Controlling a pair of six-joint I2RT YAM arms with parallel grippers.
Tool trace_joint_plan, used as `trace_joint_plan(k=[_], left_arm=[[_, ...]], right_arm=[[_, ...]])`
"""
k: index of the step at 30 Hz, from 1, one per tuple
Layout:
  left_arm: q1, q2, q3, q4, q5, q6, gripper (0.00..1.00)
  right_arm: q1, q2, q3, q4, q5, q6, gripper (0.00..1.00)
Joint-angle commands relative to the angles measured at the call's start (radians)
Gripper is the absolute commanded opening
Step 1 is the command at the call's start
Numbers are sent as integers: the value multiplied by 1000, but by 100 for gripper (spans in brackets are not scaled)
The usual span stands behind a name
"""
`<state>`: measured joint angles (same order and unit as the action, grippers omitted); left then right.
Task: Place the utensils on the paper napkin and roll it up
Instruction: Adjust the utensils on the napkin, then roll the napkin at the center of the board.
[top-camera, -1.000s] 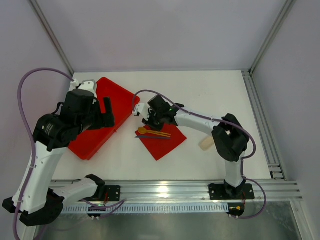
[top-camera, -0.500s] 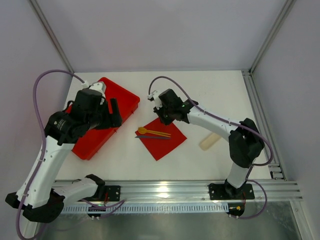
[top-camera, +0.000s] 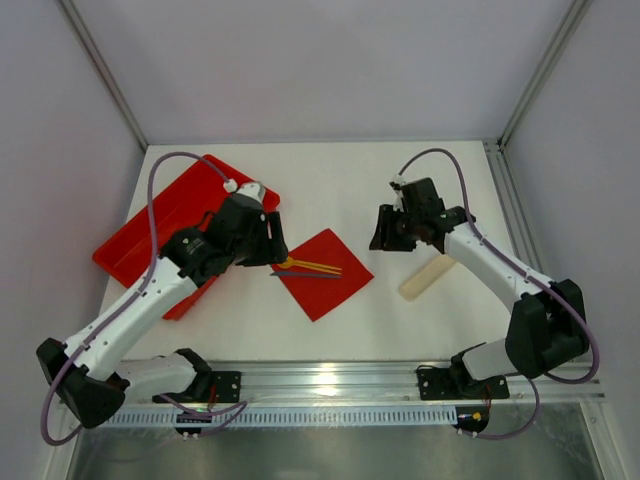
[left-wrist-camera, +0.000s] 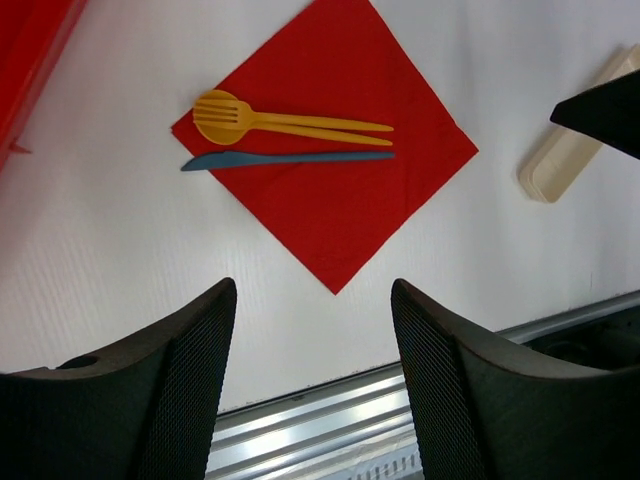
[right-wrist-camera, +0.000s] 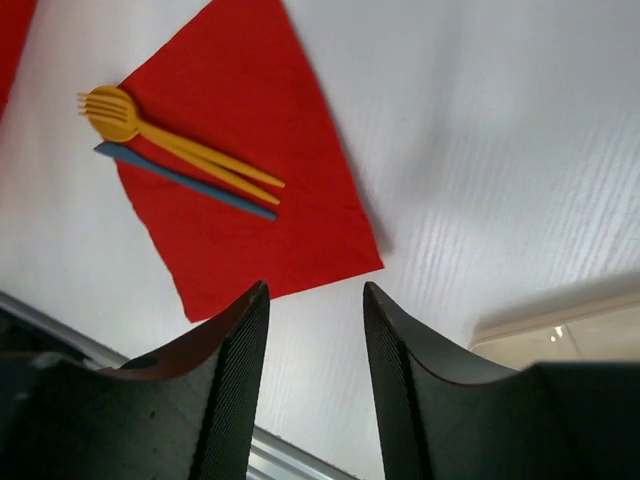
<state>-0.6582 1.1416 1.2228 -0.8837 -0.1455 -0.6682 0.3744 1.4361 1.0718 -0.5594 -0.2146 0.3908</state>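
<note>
We see L gripper (left-wrist-camera: 312, 290) spread, nothing btwn fingers, hovering by left corner of the paper napkin (top-camera: 325, 275). R gripper (right-wrist-camera: 315, 290) likewise spread, empty, right of napkin. The utensils (top-camera: 305, 267) (yellow fork, blue knife) lie across napkin's far-left part. Pale tan piece (top-camera: 427, 277) sits on table to the right.

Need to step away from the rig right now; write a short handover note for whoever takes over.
Left gripper: open, empty, above the table beside the napkin.
Right gripper: open, empty, off to the napkin's right.
Things: paper napkin lies flat on the table. Yellow utensils and blue knife lie side by side on it, heads at its left corner, knife tip just past the edge.
Done: utensils are on the napkin.
Left: roll the napkin up around them.
</note>
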Motion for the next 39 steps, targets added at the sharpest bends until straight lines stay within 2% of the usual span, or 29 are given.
trace_joint_plan(k=[1, 3, 4, 5, 7, 9, 10, 14, 18, 20, 25, 28, 29, 31, 32, 35, 39], left_arm=[[-73, 6, -54, 184, -74, -57, 66], [-86, -9, -118, 242, -78, -86, 66], [-87, -20, -141, 306, -75, -103, 66], [-89, -32, -163, 333, -72, -122, 66], [-95, -36, -204, 371, -71, -178, 66], [-127, -31, -242, 422, -80, -208, 66], [-139, -28, -252, 436, -85, -226, 66], [-216, 30, -238, 419, -146, -237, 64], [-265, 90, -256, 449, -181, -222, 62], [-268, 109, -293, 479, -187, -222, 53], [-268, 162, -318, 572, -166, -200, 41], [-268, 200, -321, 620, -155, -180, 26], [-268, 210, -328, 632, -154, -179, 18], [-267, 230, -335, 657, -140, -176, 11], [-267, 248, -336, 667, -128, -174, 2], [-265, 267, -355, 701, -132, -174, 0], [-247, 276, -413, 819, -36, -168, 0]], right_arm=[[27, -54, -27, 64, -48, 45, 48], [27, -57, -30, 43, -34, 45, 63], [27, -62, -39, 44, -38, 48, 75], [23, -66, -53, 58, -61, 55, 82], [-8, -86, -111, 78, -118, 75, 85], [-58, -126, -198, 131, -186, 117, 98], [-71, -138, -222, 148, -199, 118, 99], [-84, -137, -262, 156, -189, 51, 99], [-88, -114, -295, 234, -239, 68, 89], [-88, -102, -305, 295, -270, 100, 85], [-88, -75, -329, 343, -270, 111, 72], [-88, -46, -337, 368, -256, 109, 70], [-89, -27, -340, 372, -258, 112, 68], [-88, -8, -332, 371, -258, 109, 65], [-88, -5, -331, 371, -258, 111, 65], [-89, -11, -332, 372, -238, 111, 65], [-88, -16, -334, 348, -207, 92, 65]])
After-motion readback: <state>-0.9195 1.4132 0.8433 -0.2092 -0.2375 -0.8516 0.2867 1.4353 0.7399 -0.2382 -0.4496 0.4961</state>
